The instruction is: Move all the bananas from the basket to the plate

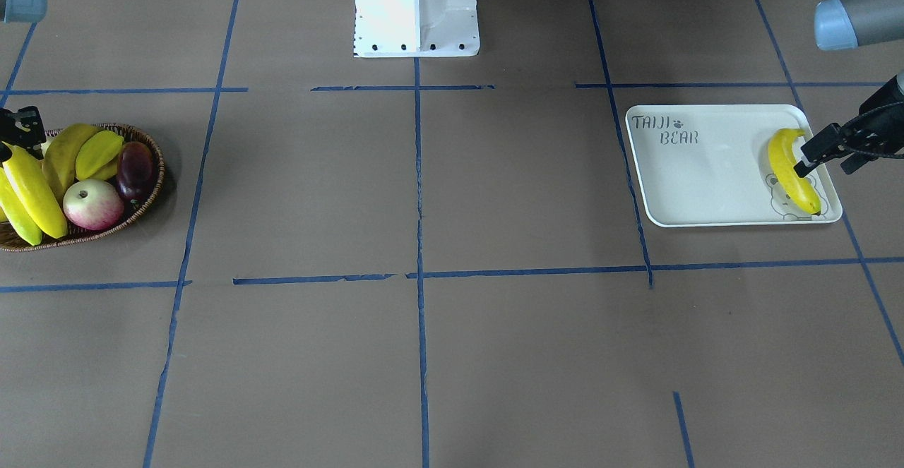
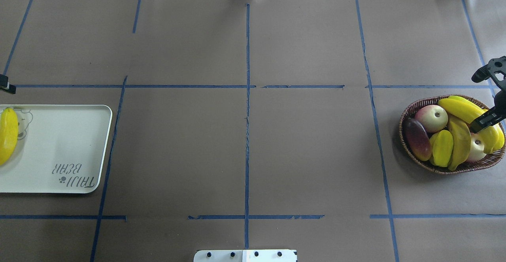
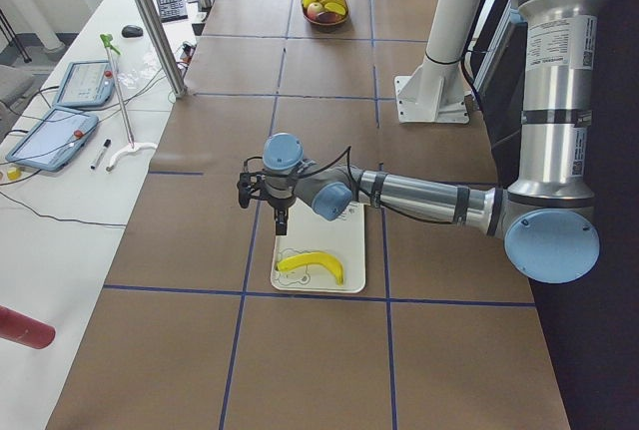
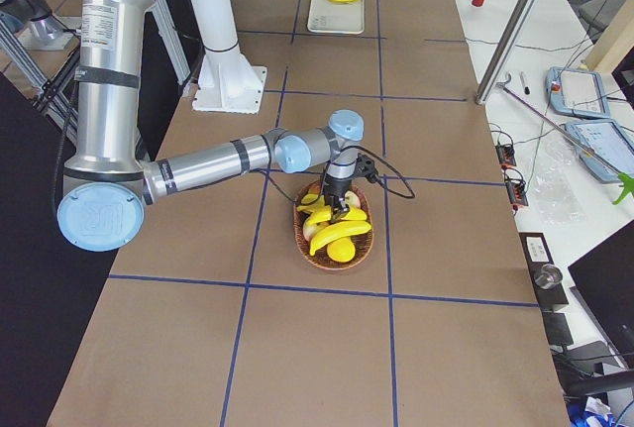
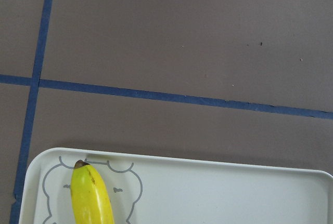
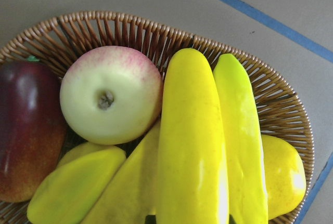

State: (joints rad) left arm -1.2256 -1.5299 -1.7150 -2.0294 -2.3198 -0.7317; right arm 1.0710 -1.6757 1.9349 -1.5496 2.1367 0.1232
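One banana [image 1: 789, 171] lies alone at the bear-print end of the white plate [image 1: 706, 178]; it also shows in the overhead view [image 2: 8, 135] and the left wrist view [image 5: 93, 198]. My left gripper [image 1: 823, 168] hovers open just above that end, holding nothing. Three bananas [image 2: 462, 108] lie in the wicker basket [image 2: 411, 108], close up in the right wrist view [image 6: 190, 146]. My right gripper [image 2: 474, 102] has just closed on one of the top bananas, one finger on each side, and holds it.
The basket also holds an apple [image 2: 431, 117], a dark red fruit [image 2: 417, 138], a star fruit [image 2: 442, 147] and a pear [image 6: 281, 177]. The robot's white base [image 1: 417, 9] stands at the table's middle edge. Blue tape lines cross the brown table.
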